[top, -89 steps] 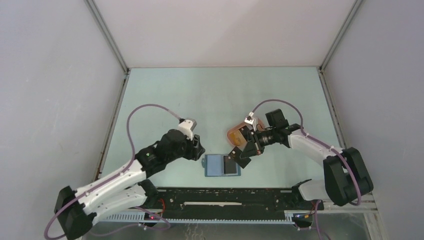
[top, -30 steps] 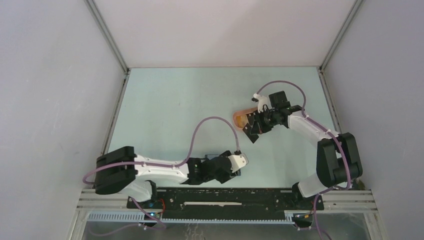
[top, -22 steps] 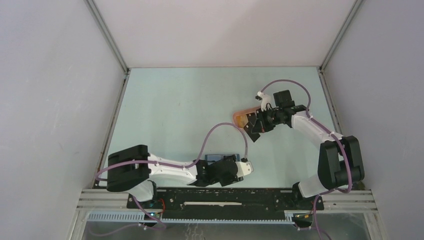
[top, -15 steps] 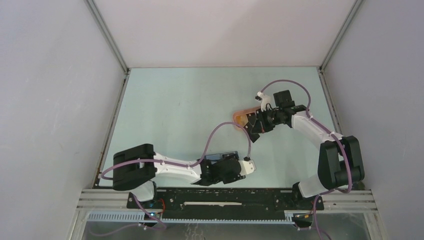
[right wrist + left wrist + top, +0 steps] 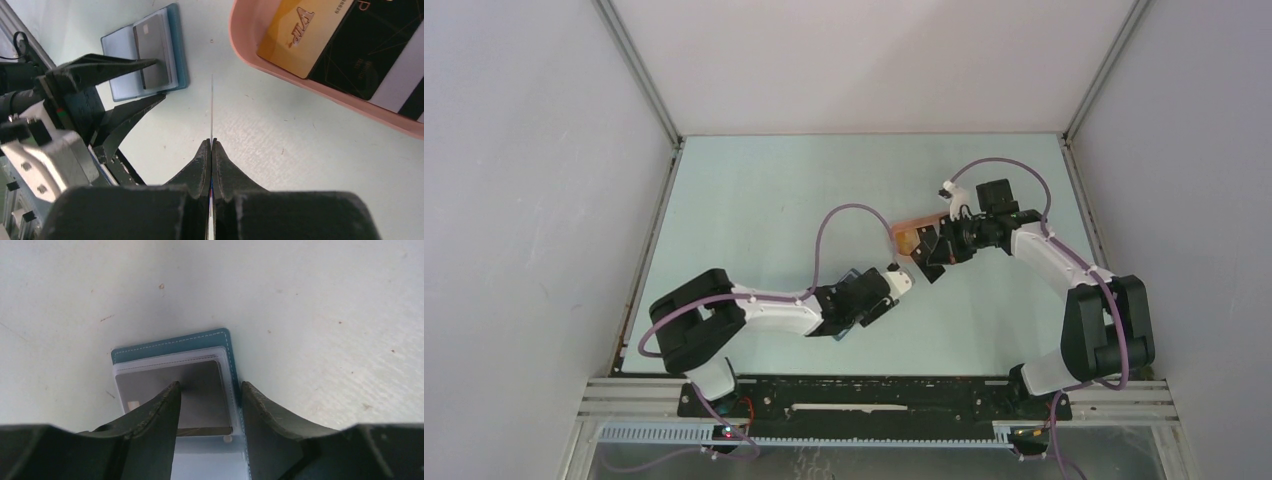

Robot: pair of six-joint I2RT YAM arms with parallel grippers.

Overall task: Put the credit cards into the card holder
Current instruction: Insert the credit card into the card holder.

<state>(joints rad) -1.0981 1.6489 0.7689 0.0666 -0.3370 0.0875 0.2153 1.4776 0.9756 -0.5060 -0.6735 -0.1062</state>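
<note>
Right claw (image 5: 212, 142) is pinched fully shut on a credit card (image 5: 212, 100), held on edge above the tabletop (image 5: 764, 200), so that the wrist view shows it only as a thin line (its colour cannot be told from that angle). It hangs between the peach-pink tray (image 5: 242, 30) and the card holder (image 5: 120, 50), touching neither.

Inside the tray lie a gold card (image 5: 305, 35) marked VIP and, partly over it, a black card (image 5: 370, 55).

The card holder lies open and flat on the tabletop near the front edge, its light-blue inside up, its darker blue cover showing as a border. A grey card (image 5: 200, 377) sits in its pocket.

Left claw (image 5: 210, 390) hangs low over that grey card with its jaws parted about halfway and nothing clamped between them. One fingertip (image 5: 170, 392) lies over the card's face, the other over the holder's edge just beside it; whether either touches cannot be told.
</note>
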